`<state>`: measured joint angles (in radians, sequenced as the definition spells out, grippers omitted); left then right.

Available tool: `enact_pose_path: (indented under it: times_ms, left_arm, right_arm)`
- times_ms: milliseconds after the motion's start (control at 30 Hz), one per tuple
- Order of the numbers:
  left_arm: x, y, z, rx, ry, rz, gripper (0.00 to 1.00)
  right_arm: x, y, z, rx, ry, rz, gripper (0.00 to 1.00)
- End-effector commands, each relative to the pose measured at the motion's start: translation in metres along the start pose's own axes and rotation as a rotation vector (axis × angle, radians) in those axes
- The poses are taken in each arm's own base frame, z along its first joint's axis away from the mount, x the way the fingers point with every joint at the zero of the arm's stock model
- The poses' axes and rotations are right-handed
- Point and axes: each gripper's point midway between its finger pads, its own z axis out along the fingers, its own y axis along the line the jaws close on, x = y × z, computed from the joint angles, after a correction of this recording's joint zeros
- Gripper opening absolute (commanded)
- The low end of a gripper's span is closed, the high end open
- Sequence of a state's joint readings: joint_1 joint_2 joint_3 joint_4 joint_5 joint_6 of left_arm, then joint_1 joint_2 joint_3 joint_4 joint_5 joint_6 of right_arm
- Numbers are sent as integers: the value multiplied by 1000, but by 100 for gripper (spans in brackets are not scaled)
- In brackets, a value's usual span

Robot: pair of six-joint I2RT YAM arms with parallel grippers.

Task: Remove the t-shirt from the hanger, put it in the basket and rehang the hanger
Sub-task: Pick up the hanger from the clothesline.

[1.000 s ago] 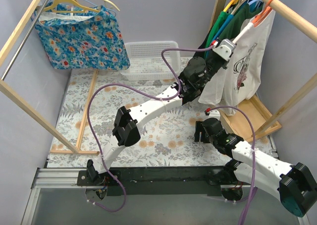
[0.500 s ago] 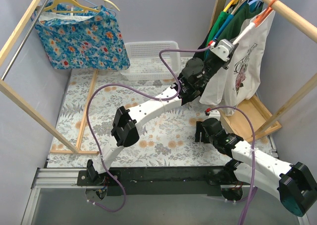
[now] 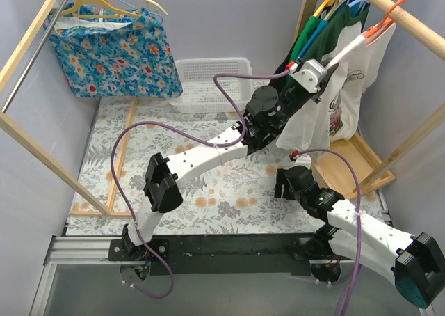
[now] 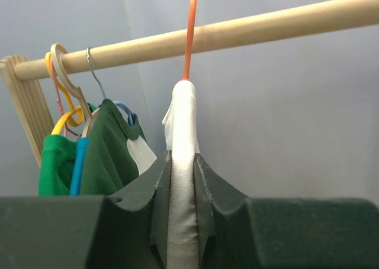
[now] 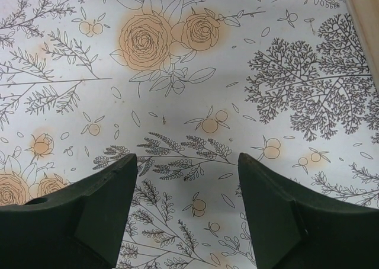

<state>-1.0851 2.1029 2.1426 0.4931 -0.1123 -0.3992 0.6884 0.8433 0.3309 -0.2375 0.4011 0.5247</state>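
Note:
A white printed t-shirt (image 3: 342,107) hangs on an orange hanger (image 3: 386,18) from the wooden rod (image 3: 410,20) at the right. My left gripper (image 3: 325,65) is raised to it and shut on the shirt-covered hanger shoulder. In the left wrist view the white cloth (image 4: 182,127) is pinched between the jaws of the left gripper (image 4: 182,161). The orange hook (image 4: 190,38) stands over the rod (image 4: 272,25) just above. My right gripper (image 3: 284,184) is low over the floral table cloth. Its jaws are wide open and empty in the right wrist view (image 5: 186,162).
Green shirts (image 3: 325,34) on yellow and blue hangers hang left of the white shirt on the same rod. The rack's wooden base (image 3: 351,164) lies beside my right arm. A white basket (image 3: 208,79) stands at the back. A blue floral garment (image 3: 115,48) hangs at the far left.
My left gripper has moved up and a little to the front with the shirt's shoulder. The orange hook has tilted and shifted right along the rod, and the shirt has bunched. The right arm barely moved.

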Motion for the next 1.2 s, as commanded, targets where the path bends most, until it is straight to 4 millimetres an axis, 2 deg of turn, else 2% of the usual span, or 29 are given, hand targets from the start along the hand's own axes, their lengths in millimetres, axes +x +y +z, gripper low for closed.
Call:
enact_pose_path:
  times_ms: [0, 133, 300, 500, 533, 567, 733, 767, 800, 900, 1000, 1033, 1067, 1167]
  left_arm:
    - [-130, 24, 4, -41, -271, -5, 0]
    - [-138, 27, 3, -48, -282, 8, 0]
    - [-144, 36, -12, -81, -269, 22, 0]
    - [-151, 50, -48, -105, -212, 51, 0]
    - [-140, 50, -53, -105, -179, 59, 0]
    - [-159, 56, -62, -116, -194, 53, 0]
    - [-183, 71, -95, -145, -200, 51, 0]
    - [-180, 72, -101, -144, -197, 48, 0]
    - [-202, 77, -110, -150, -233, 40, 0]
    - [-226, 81, -119, -141, -273, 32, 0]
    - [-227, 82, -125, -139, -251, 35, 0]
    - [-239, 87, -134, -147, -264, 32, 0]
    - [-238, 88, -139, -146, -252, 33, 0]
    - [-244, 97, -171, -161, -224, 28, 0]
  right_arm:
    - [-19, 7, -4, -7, -45, 33, 76]
    - [-22, 7, -7, -5, -51, 34, 76]
    - [-34, 11, -19, -44, -89, 28, 80]
    - [-71, 22, -53, -158, -250, 10, 93]
    - [-77, 22, -58, -168, -277, -4, 94]
    - [-82, 22, -63, -177, -298, -5, 95]
    - [-102, 17, -86, -179, -384, -3, 95]
    - [-105, 15, -88, -168, -396, -2, 95]
    - [-106, 15, -89, -168, -404, 0, 95]
    - [-112, 16, -91, -166, -412, 7, 95]
    - [-118, 14, -95, -147, -412, 33, 94]
    - [-120, 13, -97, -141, -416, 39, 94]
    - [-124, 10, -99, -120, -426, 46, 94]
    - [-158, 6, -124, -98, -519, 69, 93]
